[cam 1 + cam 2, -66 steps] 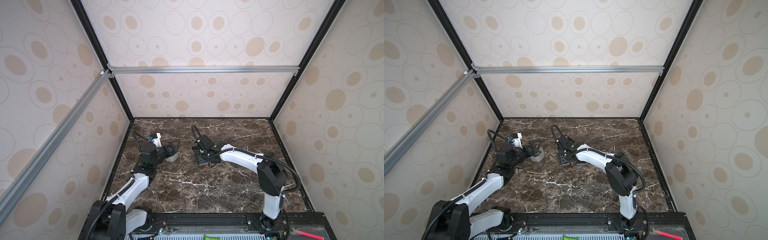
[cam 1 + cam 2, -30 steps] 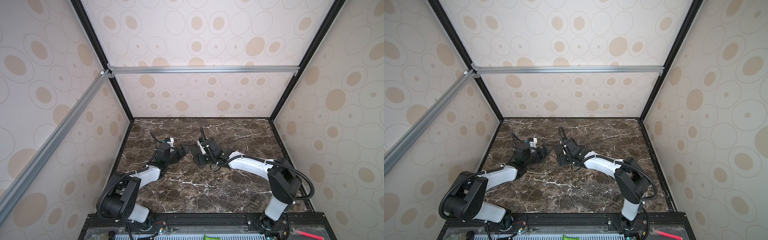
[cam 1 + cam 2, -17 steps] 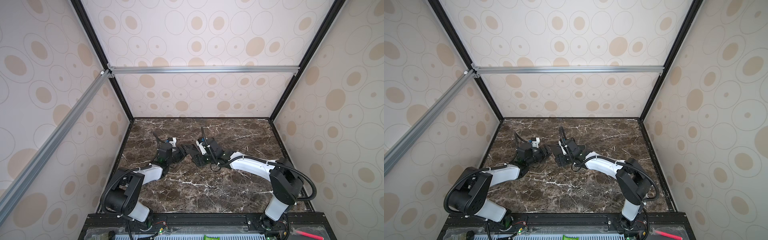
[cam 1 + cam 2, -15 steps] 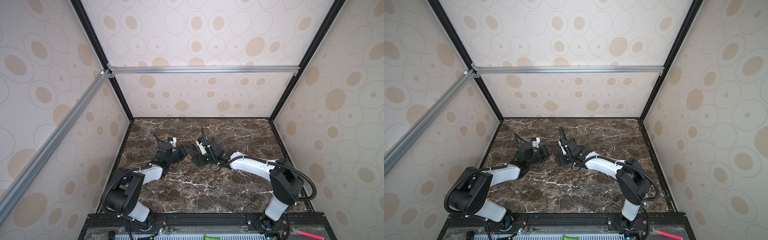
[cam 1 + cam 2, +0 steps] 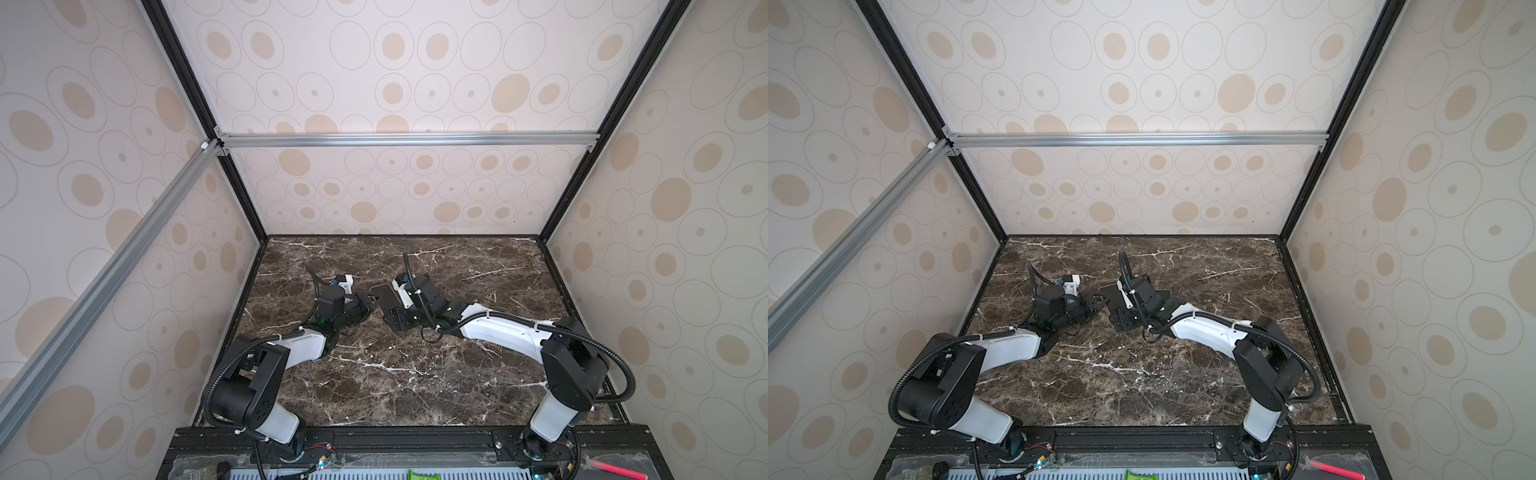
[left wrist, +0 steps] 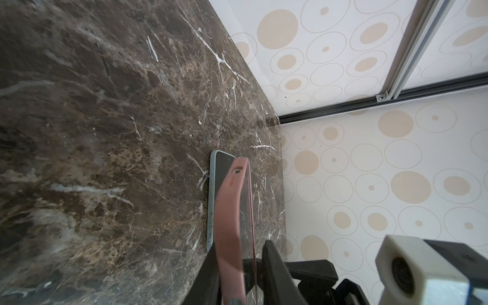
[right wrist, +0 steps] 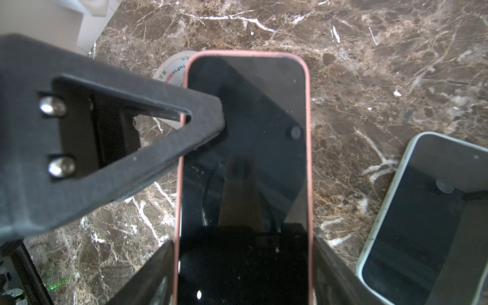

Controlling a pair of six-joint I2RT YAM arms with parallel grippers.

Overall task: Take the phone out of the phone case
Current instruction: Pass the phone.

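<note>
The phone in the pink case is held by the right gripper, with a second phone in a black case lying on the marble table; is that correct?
Nearly: the right wrist view shows that the second phone has a pale mint-green case, not a black one. The right gripper does hold the pink-cased phone.

The left hand point(image 6: 241, 260) is now at the centre of the dark marble table point(image 5: 395, 374) instead of its left side. Its fingers point(image 6: 274, 264), wide open earlier, now pinch the edge of the pink flexible phone case point(image 6: 229, 211).
</note>
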